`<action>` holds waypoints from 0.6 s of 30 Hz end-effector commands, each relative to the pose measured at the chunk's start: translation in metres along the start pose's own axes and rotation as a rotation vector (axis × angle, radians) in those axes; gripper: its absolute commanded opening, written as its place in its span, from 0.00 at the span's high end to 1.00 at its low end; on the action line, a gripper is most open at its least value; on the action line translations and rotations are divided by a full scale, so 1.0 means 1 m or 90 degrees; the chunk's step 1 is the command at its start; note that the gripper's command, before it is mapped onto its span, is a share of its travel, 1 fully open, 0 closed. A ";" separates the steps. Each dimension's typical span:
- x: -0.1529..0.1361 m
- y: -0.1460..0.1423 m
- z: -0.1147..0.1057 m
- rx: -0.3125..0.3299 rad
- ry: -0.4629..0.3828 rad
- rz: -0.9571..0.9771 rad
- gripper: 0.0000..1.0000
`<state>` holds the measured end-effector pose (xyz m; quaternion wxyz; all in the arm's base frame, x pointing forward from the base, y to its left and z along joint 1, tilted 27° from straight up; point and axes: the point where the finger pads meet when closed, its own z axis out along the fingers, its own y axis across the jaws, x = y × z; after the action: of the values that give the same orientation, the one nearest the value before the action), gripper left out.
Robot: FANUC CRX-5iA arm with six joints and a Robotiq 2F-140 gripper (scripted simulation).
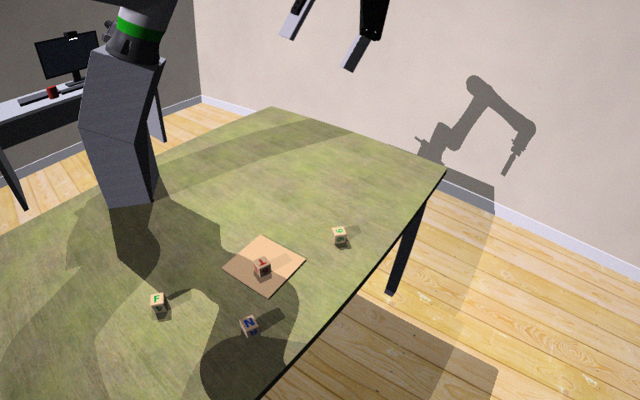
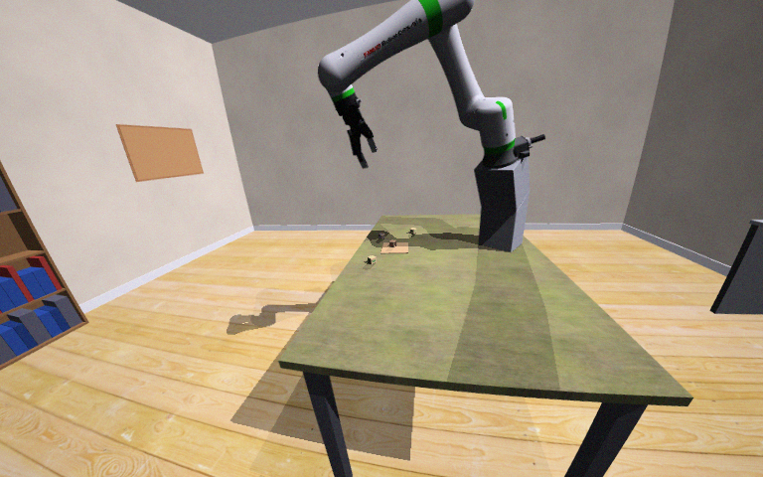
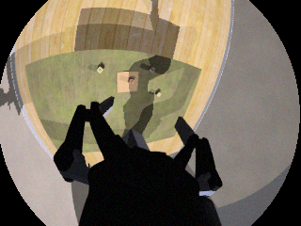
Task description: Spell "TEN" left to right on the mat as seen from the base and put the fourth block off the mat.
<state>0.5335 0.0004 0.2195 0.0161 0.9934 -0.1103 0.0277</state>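
Observation:
The tan mat [image 1: 286,257] [image 2: 400,250] [image 3: 122,85] lies flat near the table's edge. A block with red marks, the T block [image 1: 262,266] [image 2: 392,243], stands on the mat's middle. The blue N block [image 1: 249,325] [image 2: 382,233] lies off the mat near the table edge. A block with a green F on top [image 1: 158,302] [image 2: 413,231] lies off the mat on the base side. A block with a green curled mark on top [image 1: 338,234] [image 2: 371,258] lies off the mat on the other side. My gripper [image 1: 317,52] [image 2: 363,152] [image 3: 146,112] is open and empty, high above the blocks.
The robot's grey pedestal [image 1: 117,141] [image 2: 502,208] stands on the green table [image 1: 282,179] [image 2: 450,314]. The table edge [image 1: 358,292] runs close to the N block and the mat. A desk with a monitor [image 1: 66,56] stands by the wall.

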 end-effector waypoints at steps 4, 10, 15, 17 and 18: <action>-0.026 0.008 -0.048 0.018 -0.033 -0.124 0.00; 0.016 -0.003 0.013 0.025 -0.013 0.013 0.00; 0.037 -0.007 0.052 0.029 -0.001 0.098 0.00; 0.045 -0.009 0.067 0.031 0.004 0.131 0.00; 0.049 -0.009 0.075 0.032 0.006 0.148 0.00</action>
<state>0.5656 -0.0024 0.1787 -0.0099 0.9852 -0.1695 0.0250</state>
